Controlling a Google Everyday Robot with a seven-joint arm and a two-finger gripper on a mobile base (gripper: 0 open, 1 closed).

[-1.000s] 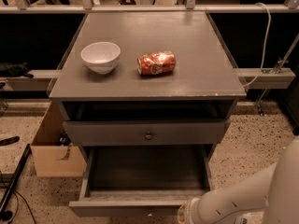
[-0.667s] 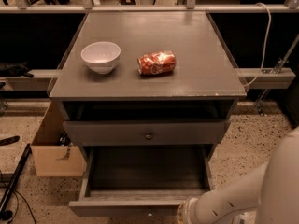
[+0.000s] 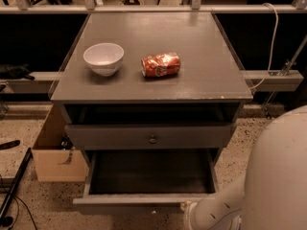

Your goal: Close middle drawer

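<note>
The middle drawer is dark grey and pulled far out, showing its empty inside. Its front rail lies near the bottom of the camera view. Above it, the uppermost drawer with a small round knob sits slightly out under the cabinet top. The lowest drawer is hidden beneath the open one. My gripper is at the right part of the middle drawer's front, mostly hidden behind my white arm.
A white bowl and a crushed red can lie on the cabinet top. An open cardboard box stands on the floor to the left. Cables lie at the lower left. A rail and dark shelving run behind.
The middle drawer's front has moved a little back toward the cabinet. My arm fills more of the lower right corner.
</note>
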